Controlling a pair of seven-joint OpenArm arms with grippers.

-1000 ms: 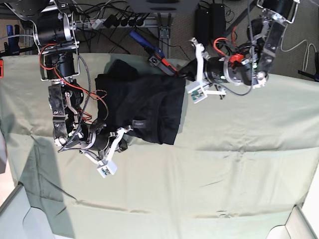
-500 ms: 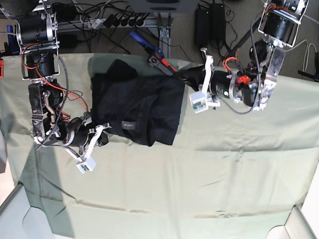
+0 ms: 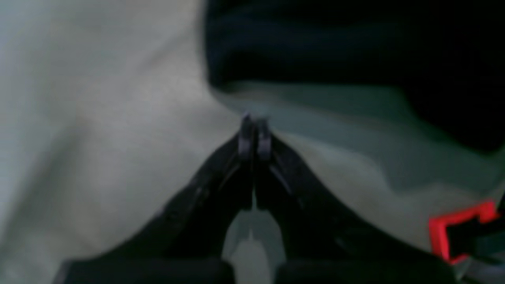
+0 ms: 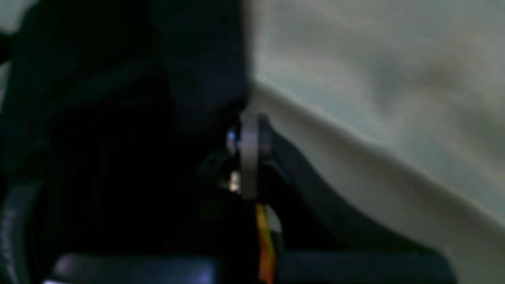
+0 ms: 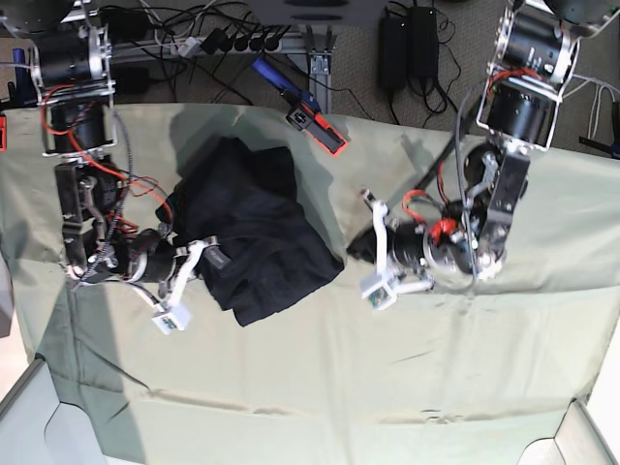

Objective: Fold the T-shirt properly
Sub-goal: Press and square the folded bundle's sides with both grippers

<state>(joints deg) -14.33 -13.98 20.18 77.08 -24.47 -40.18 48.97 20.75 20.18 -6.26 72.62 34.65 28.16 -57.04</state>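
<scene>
The black T-shirt (image 5: 254,221) lies bunched and rumpled on the pale green table cloth (image 5: 387,368), left of centre, with a small label (image 5: 218,260) at its left edge. My right gripper (image 5: 201,255) is at that left edge, and in the right wrist view it (image 4: 246,130) is shut with black shirt fabric (image 4: 118,98) at its tips. My left gripper (image 5: 356,250) sits just right of the shirt's lower right corner. In the left wrist view it (image 3: 252,128) is shut over the cloth, a little apart from the shirt (image 3: 355,39).
A red and black tool (image 5: 318,126) lies at the table's back edge. Cables and power strips (image 5: 232,41) are behind the table. Pale bins stand at the front left (image 5: 39,417) and front right (image 5: 581,436) corners.
My left gripper moved from the back of the table toward the front, beside the shirt's lower right corner. The shirt stayed bunched up, but its right part came nearer the front.
</scene>
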